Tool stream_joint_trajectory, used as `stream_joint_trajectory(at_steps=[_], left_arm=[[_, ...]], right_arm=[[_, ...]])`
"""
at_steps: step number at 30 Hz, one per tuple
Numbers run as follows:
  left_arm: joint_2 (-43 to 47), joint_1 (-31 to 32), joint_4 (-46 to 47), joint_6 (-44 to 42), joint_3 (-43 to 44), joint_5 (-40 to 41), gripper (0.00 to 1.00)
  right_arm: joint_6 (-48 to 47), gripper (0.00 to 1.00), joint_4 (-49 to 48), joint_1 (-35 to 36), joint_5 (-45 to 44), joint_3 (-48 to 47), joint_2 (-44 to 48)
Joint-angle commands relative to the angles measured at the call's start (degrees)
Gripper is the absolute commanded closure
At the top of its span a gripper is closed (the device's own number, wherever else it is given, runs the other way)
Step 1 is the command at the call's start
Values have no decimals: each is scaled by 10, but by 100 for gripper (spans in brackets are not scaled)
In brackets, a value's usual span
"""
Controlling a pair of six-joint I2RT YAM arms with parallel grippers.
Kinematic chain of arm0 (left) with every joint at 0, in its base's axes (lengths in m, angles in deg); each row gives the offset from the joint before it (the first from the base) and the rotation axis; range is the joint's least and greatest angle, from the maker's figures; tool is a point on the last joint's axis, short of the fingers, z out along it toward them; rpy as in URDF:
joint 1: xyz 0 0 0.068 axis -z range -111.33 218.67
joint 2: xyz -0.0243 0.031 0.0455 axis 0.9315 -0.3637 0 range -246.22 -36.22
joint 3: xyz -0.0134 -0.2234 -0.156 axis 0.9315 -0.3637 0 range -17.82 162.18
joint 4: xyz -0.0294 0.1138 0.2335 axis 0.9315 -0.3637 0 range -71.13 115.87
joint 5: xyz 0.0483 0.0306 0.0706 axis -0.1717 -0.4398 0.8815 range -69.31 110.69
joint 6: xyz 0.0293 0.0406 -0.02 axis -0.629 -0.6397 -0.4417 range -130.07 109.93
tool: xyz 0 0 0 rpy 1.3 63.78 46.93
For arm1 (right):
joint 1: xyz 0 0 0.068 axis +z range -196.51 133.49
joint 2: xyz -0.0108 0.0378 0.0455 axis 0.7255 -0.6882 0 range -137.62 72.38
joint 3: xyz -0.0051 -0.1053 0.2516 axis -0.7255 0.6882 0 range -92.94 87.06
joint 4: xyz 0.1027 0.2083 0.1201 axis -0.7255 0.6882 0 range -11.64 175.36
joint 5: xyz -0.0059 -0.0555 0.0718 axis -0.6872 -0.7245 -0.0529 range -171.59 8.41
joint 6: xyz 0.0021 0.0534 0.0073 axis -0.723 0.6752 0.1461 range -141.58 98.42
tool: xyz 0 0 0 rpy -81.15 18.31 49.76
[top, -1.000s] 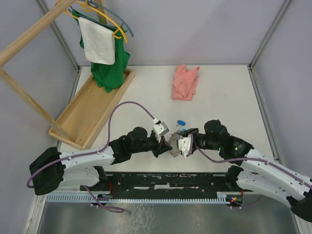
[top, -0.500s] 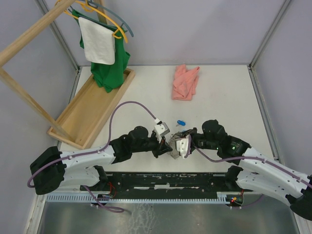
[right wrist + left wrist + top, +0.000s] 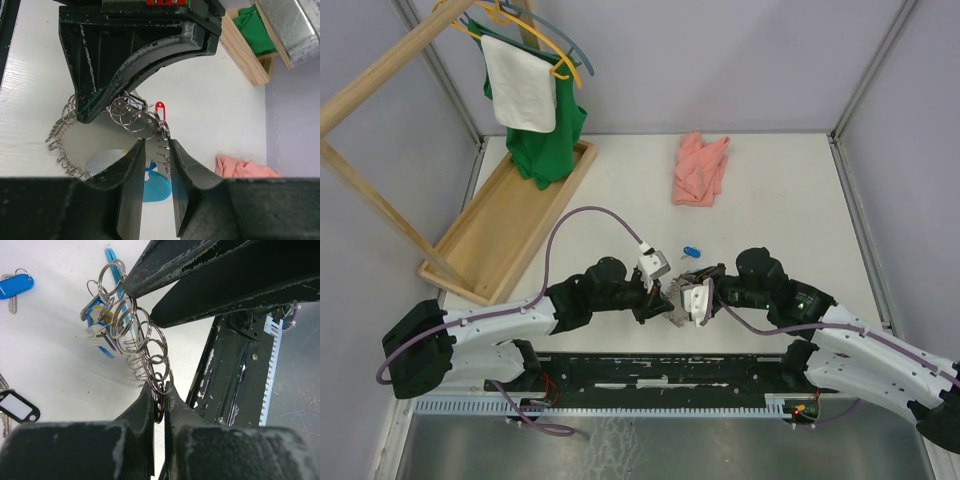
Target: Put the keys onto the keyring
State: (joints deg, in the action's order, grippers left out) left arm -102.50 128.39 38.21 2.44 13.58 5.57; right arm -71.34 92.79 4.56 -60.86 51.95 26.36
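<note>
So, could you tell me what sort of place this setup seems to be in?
Probably a robotics lab test cell: two robot arms bolted to a white table, grey panel walls enclosing it, and staged props like a wooden clothes rack and a pink cloth.

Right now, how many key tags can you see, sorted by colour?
Blue tag: 1
Black tag: 1
Red tag: 1
Light-blue tag, on the keyring: 1
Total: 4
</note>
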Motion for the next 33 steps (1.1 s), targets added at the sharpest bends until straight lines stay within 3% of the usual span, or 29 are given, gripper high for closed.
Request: stream_joint_trajectory(at_steps=[1,11,33], left_arm=[[1,0,19,-29,44,-5,97],[-20,0,-61,-132,84,-13,97],[-5,2,-97,-218,96,-35,97]], right_arm=[[14,66,27,5,20,-32,9],[62,67,15,5,30,-48,14],[71,74,30,5,12,-62,-25]])
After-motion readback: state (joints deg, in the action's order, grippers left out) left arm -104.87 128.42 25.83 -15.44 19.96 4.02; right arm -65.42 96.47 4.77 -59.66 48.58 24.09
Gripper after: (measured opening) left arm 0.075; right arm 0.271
